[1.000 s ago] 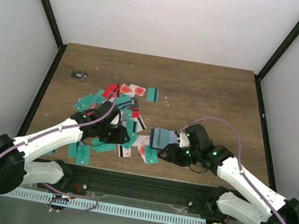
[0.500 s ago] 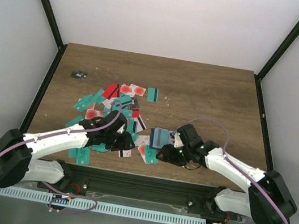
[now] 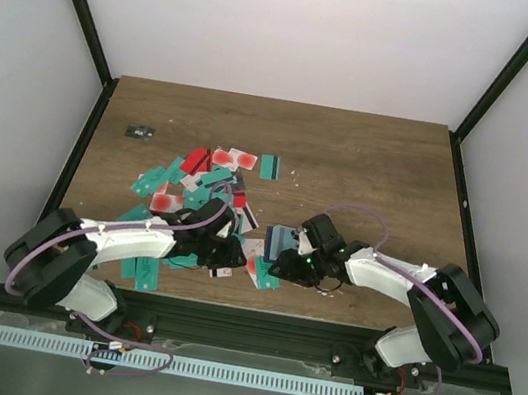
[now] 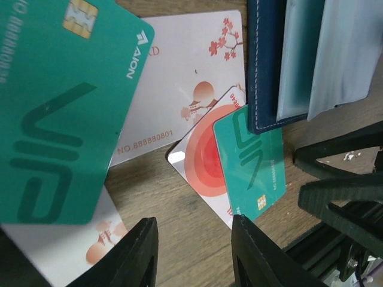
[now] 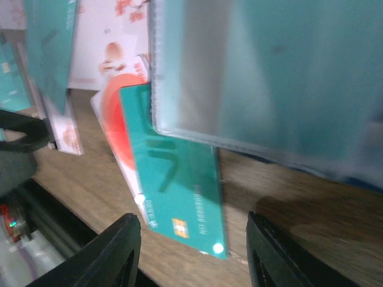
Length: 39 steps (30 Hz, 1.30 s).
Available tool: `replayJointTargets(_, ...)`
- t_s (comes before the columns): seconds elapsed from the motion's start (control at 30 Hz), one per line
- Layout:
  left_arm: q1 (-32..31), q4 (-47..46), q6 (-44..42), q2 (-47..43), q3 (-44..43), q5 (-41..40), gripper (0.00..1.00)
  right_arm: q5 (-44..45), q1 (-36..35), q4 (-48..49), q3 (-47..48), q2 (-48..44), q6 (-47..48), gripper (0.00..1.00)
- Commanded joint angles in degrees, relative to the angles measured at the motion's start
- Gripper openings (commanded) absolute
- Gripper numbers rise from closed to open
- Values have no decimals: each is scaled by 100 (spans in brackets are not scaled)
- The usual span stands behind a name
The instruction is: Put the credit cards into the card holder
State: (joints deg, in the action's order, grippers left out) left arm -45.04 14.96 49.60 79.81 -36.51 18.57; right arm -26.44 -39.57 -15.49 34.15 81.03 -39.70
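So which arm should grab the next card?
Left, probably. The left gripper hangs open over the credit cards beside the card holder, while the right gripper sits at the holder, better placed to steady it.

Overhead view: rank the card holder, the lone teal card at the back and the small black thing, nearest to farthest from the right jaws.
1. Card holder, near edge, middle.
2. Lone teal card, farther back, middle.
3. Small black thing, far left, back.

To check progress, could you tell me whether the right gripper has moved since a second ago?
Yes: the right gripper has moved left, farther from the right edge of the table.
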Motion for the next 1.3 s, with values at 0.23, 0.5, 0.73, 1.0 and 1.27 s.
replayJointTargets(0.23,-50,-797,-342,1254,-386,507,35,-349,1,713,108,729,207,50)
replayJointTargets(0.5,-177,-1038,-131,1501,-312,565,32,-921,-148,1019,-9,1173,368,49)
replayJointTargets(0.73,-468,-1026,207,1076,120,471,32,-1136,-660,1107,-26,1432,217,48)
replayJointTargets(1.0,-929,-720,455,539,399,269,31,-1214,-1021,1077,-208,1378,25,48)
replayJointTargets(1.27,-1614,-668,1004,325,442,-114,31,-1227,-1422,1045,-451,987,-306,49)
